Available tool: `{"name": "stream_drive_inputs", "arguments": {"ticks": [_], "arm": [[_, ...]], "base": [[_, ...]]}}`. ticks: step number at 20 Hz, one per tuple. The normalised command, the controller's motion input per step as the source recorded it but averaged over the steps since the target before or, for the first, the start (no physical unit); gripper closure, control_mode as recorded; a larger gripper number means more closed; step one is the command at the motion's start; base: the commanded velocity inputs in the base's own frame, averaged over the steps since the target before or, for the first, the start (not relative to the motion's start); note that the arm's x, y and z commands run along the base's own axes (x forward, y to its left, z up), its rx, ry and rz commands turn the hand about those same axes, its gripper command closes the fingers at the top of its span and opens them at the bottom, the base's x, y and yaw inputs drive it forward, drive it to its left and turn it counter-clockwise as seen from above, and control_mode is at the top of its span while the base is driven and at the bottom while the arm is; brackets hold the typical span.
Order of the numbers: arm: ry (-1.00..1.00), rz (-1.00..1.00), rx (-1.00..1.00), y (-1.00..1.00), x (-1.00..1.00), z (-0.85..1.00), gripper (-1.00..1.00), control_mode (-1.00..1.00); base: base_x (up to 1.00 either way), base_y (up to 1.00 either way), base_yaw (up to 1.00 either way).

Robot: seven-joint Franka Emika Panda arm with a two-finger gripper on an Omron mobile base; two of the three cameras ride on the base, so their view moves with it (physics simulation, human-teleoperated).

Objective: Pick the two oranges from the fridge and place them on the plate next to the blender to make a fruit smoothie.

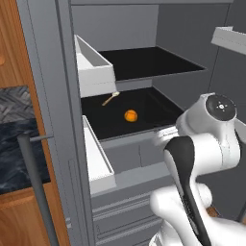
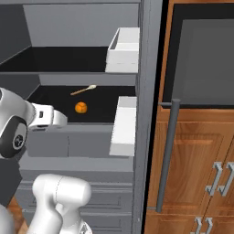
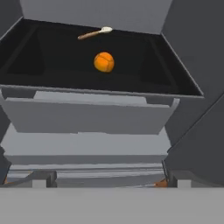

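In the left base view the fridge [image 1: 57, 96] stands open, its dark bar handle [image 1: 33, 182] at lower left and two white door bins [image 1: 93, 67] on the door's inner side. One orange [image 1: 130, 115] lies on the lower black shelf [image 1: 144, 103], roughly in its middle, with a wooden spoon [image 1: 110, 99] behind it and to its left, apart from it. The arm [image 1: 202, 144] rises from the lower right, elbow bent high, its forearm reaching level toward the shelf's front edge.

In the right base view the wrist [image 2: 48, 118] sits just before the shelf lip, left of the orange [image 2: 81, 107] and short of it.

In the hand view the camera looks slightly down into the shelf; the orange [image 3: 104, 62] lies ahead, well clear of the jaws. The two finger tips [image 3: 41, 178] stand far apart at the bottom corners: the jaws are spread wide, released, holding and touching nothing. No writing is readable anywhere.
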Motion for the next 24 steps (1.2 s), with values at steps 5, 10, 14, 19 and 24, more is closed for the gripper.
{"name": "stream_drive_inputs", "arguments": {"ticks": [5, 10, 14, 19, 24], "arm": [[-0.08, -0.26, 0.10, 0.07, 0.74, 0.03, -1.00, -1.00], [0.02, 0.05, 0.19, -0.19, 0.80, 0.02, -1.00, -1.00], [0.18, 0.24, 0.08, -0.16, 0.37, -0.04, -1.00, -1.00], [-0.05, 0.01, 0.00, 0.10, 0.34, -0.31, -1.00, -1.00], [-0.01, 0.00, 0.01, 0.26, 0.65, -0.46, -1.00, -1.00]], "base": [[0.00, 0.00, 0.00], [0.00, 0.00, 0.00], [0.00, 0.00, 0.00], [0.00, 0.00, 0.00], [0.00, 0.00, 0.00]]}}
